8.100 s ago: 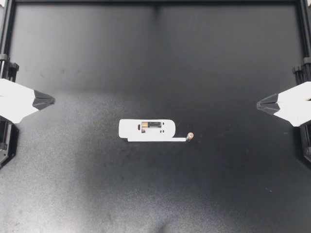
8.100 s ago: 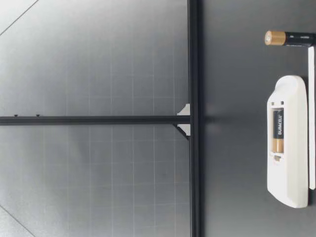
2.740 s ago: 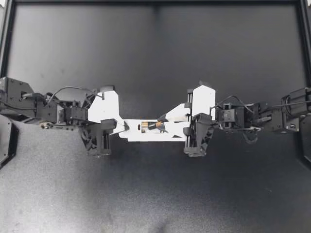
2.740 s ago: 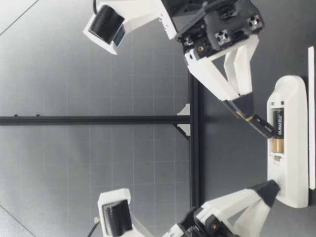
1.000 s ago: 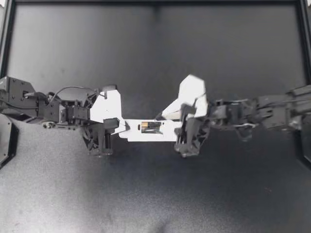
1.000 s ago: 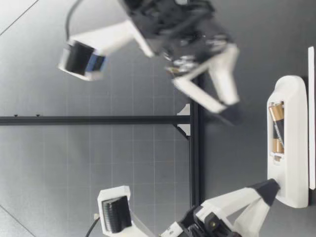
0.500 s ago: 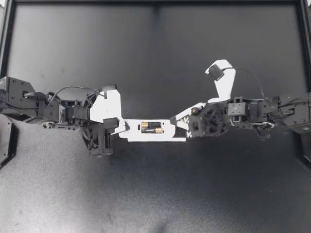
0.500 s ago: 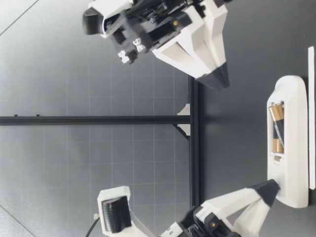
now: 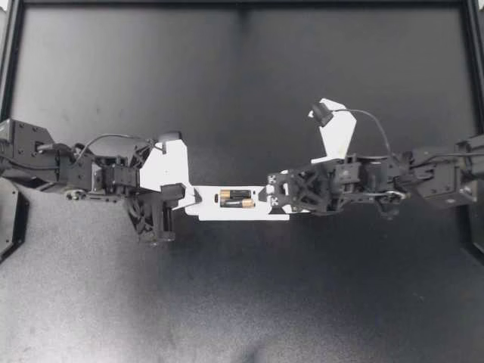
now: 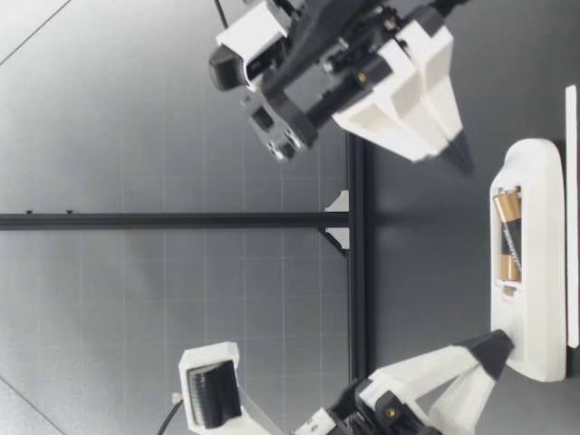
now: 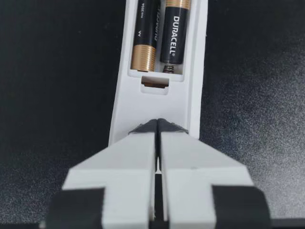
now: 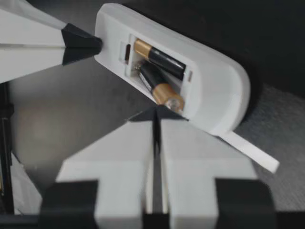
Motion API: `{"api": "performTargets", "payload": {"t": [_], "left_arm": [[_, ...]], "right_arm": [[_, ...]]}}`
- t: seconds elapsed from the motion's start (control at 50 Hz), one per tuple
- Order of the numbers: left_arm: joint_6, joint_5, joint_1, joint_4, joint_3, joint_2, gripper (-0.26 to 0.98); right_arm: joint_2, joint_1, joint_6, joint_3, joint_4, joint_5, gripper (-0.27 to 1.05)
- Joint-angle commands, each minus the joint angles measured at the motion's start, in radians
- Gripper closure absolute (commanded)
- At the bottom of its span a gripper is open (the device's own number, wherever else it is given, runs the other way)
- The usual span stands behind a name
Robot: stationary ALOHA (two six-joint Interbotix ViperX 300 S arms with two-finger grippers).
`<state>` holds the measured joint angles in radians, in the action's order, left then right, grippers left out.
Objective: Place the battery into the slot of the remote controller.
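The remote controller [image 9: 206, 206] lies at the centre of the surface [image 9: 242, 302], slot facing up. The battery [image 9: 237, 203] sits in the slot beside a second cell [image 9: 236, 194]. The left gripper [image 9: 195, 198], fingers closed and empty, touches the remote's 9 o'clock end. The right gripper [image 9: 266, 195], fingers closed and empty, hovers just above the 3 o'clock end.

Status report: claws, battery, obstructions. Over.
Left claw shut, tips against remote end. Right claw shut, empty, above the other end. Battery in remote, beside second battery. Nothing in the way.
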<state>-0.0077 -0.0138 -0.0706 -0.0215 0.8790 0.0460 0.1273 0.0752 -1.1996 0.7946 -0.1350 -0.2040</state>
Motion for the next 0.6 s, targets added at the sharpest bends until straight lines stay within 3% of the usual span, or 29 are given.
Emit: {"api": "performTargets", "payload": {"t": [0.0, 0.58], "left_arm": [[-0.002, 0.003, -0.003, 0.0, -0.005, -0.009, 0.86], [0.0, 0.003, -0.002, 0.0, -0.003, -0.008, 0.86]], "right_arm": [[-0.002, 0.0, 0.002, -0.032, 0.003, 0.0, 0.89], [0.054, -0.005, 0.003, -0.071, 0.021, 0.02, 0.89]]}}
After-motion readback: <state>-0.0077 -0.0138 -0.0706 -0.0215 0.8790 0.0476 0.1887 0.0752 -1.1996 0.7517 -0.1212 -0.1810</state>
